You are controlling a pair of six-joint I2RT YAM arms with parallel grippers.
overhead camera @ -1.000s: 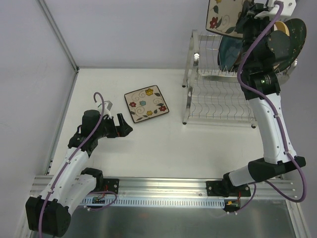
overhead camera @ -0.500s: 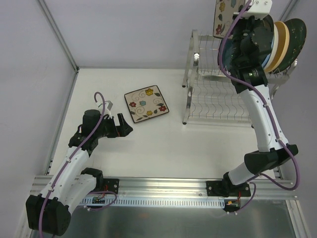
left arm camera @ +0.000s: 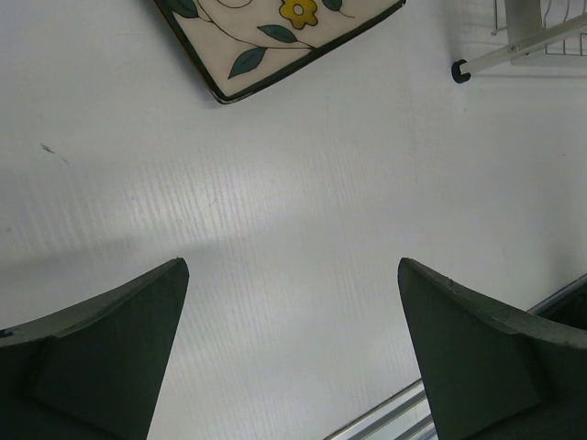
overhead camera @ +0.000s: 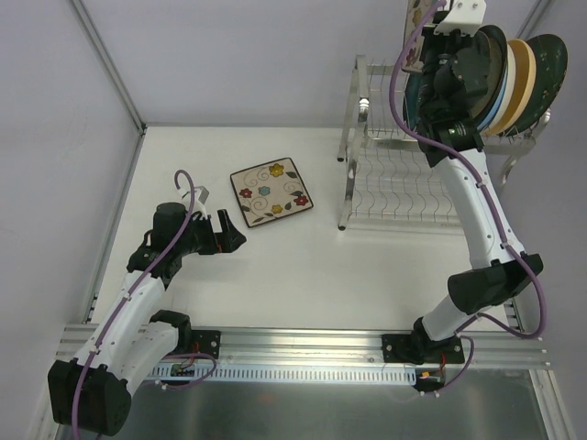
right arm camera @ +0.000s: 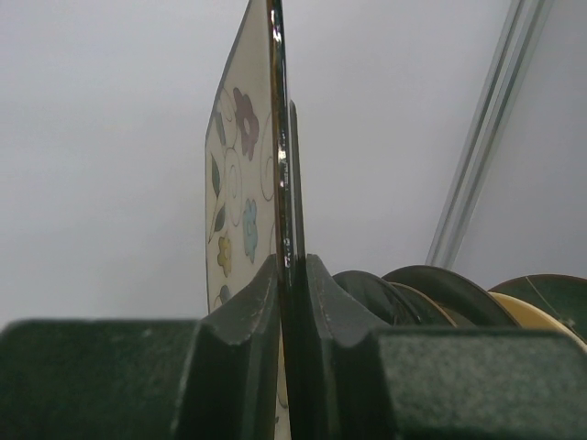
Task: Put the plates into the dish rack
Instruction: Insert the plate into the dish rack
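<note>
My right gripper (right arm camera: 292, 266) is shut on the edge of a square cream floral plate (right arm camera: 240, 174), held upright on edge above the left end of the dish rack (overhead camera: 404, 183). In the top view this plate (overhead camera: 415, 32) shows edge-on at the frame's top. Several round plates (overhead camera: 518, 73) stand in the rack's upper shelf, dark green, blue and tan. A second square floral plate (overhead camera: 271, 191) lies flat on the table; its corner (left arm camera: 275, 37) shows in the left wrist view. My left gripper (overhead camera: 229, 231) hovers open just left of it, nothing between its fingers (left arm camera: 110, 348).
The rack's lower shelf (overhead camera: 394, 197) holds nothing. A rack foot (left arm camera: 460, 71) shows at the upper right of the left wrist view. A metal rail (overhead camera: 303, 344) runs along the table's near edge. White walls close off the left and back.
The right arm has swung left along the rack's top, and the held floral plate has turned from face-on to edge-on. The left arm has not moved.
</note>
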